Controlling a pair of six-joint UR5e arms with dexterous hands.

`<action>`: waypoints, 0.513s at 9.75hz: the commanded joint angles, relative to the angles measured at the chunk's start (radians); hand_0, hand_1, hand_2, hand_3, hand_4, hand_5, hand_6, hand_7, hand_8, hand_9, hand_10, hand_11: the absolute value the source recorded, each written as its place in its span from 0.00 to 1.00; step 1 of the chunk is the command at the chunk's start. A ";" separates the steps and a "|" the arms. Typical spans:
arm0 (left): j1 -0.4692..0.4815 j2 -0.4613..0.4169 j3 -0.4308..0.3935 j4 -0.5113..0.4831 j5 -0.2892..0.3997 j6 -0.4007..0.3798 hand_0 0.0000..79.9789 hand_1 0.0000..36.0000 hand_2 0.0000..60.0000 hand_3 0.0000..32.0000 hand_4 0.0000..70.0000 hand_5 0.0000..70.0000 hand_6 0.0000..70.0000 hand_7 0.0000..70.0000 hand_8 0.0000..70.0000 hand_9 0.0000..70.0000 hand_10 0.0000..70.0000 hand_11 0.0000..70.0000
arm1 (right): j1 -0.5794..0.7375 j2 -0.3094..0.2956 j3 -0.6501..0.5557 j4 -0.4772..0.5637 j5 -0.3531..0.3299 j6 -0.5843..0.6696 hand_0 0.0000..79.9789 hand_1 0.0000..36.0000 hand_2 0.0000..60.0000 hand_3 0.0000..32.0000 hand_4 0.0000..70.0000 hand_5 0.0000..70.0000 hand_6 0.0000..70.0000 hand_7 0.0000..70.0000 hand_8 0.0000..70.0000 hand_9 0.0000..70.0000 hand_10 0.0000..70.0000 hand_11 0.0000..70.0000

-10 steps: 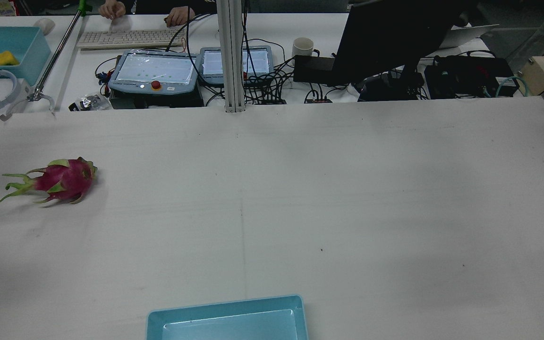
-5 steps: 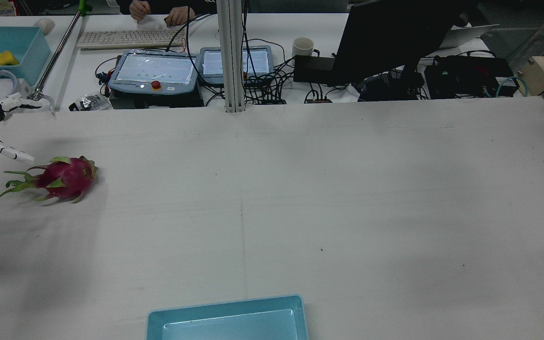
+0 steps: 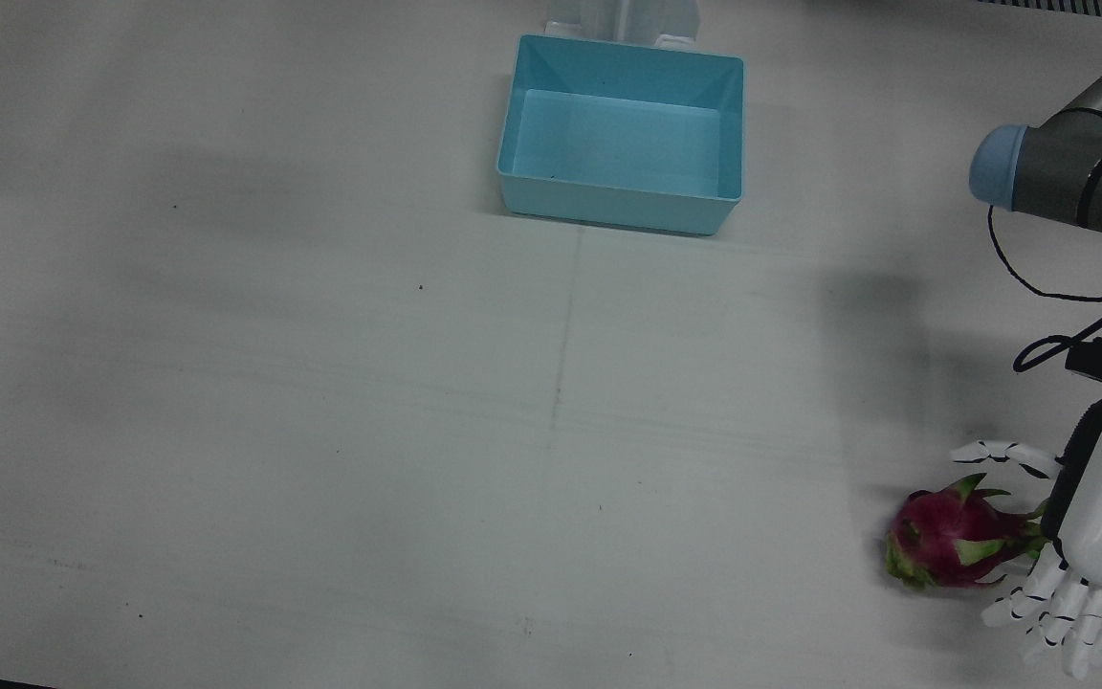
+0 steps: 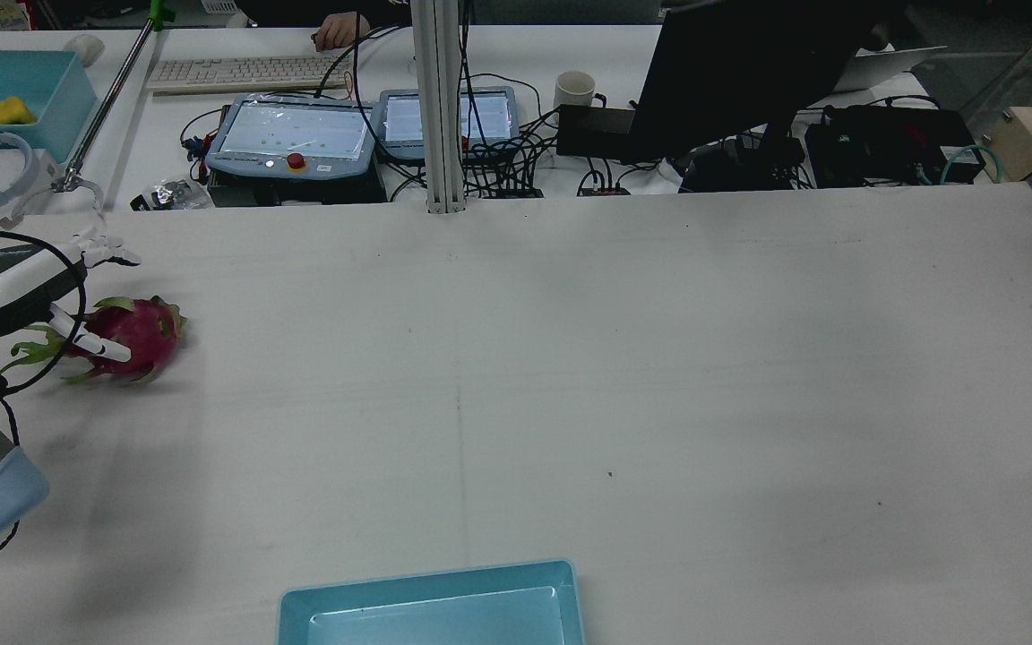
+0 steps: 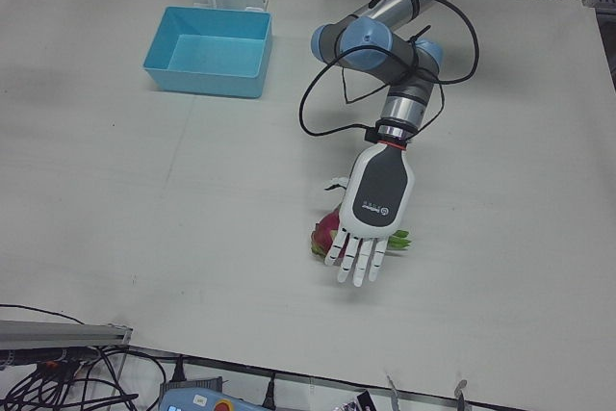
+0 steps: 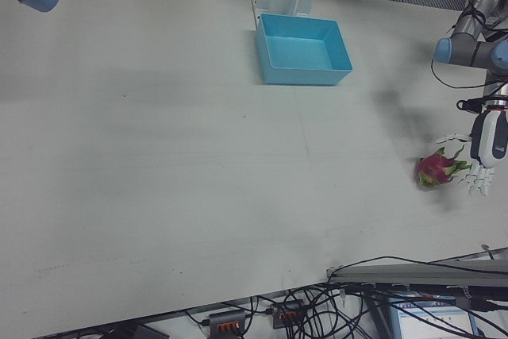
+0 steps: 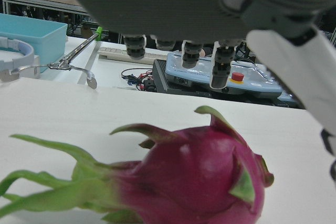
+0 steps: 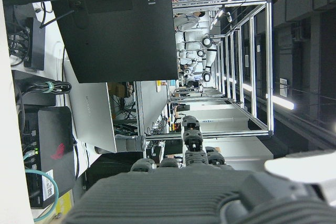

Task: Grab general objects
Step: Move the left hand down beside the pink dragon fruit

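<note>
The left hand's fingers (image 3: 1068, 612) are spread and stretched out flat, with the thumb (image 3: 1005, 452) splayed off to the other side, so the left hand (image 5: 369, 211) is wide open and has hold of nothing. It hangs palm down right over the leafy end of the dragon fruit (image 3: 953, 542), the fingers reaching past the fruit on one side and the thumb on the other; whether any of them touches the skin I cannot tell. From the hand's own camera the fruit (image 7: 184, 182) fills the lower frame, lying on its side with its green tips pointing away to the left. It sits on the white table (image 3: 321, 402) near the far edge, on the left arm's half, well apart from the blue bin (image 3: 622, 134) that stands by the pedestals. Behind the hand the left arm (image 5: 399, 45) bends back toward its base, a black cable looped along it. The right hand (image 8: 210, 192) shows only in its own camera, up away from the table, fingers partly seen; how open it is I cannot tell
</note>
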State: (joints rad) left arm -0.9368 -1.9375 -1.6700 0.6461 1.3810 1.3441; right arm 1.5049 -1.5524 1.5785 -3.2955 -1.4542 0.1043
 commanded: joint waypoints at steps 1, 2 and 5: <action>0.067 -0.001 0.007 0.023 -0.056 0.053 0.66 0.73 0.29 0.52 0.00 0.30 0.00 0.22 0.00 0.02 0.09 0.17 | 0.000 0.000 0.000 0.001 0.000 0.000 0.00 0.00 0.00 0.00 0.00 0.00 0.00 0.00 0.00 0.00 0.00 0.00; 0.067 -0.001 0.007 0.023 -0.057 0.055 0.66 0.73 0.28 0.45 0.00 0.29 0.00 0.21 0.00 0.02 0.10 0.18 | 0.000 0.000 0.000 -0.001 0.000 0.000 0.00 0.00 0.00 0.00 0.00 0.00 0.00 0.00 0.00 0.00 0.00 0.00; 0.058 -0.001 0.013 0.014 -0.069 0.058 0.66 0.73 0.29 0.33 0.00 0.29 0.00 0.23 0.00 0.02 0.12 0.21 | 0.000 0.000 0.000 0.001 0.000 0.000 0.00 0.00 0.00 0.00 0.00 0.00 0.00 0.00 0.00 0.00 0.00 0.00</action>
State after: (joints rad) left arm -0.8751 -1.9389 -1.6606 0.6657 1.3231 1.3977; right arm 1.5048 -1.5524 1.5784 -3.2954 -1.4542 0.1043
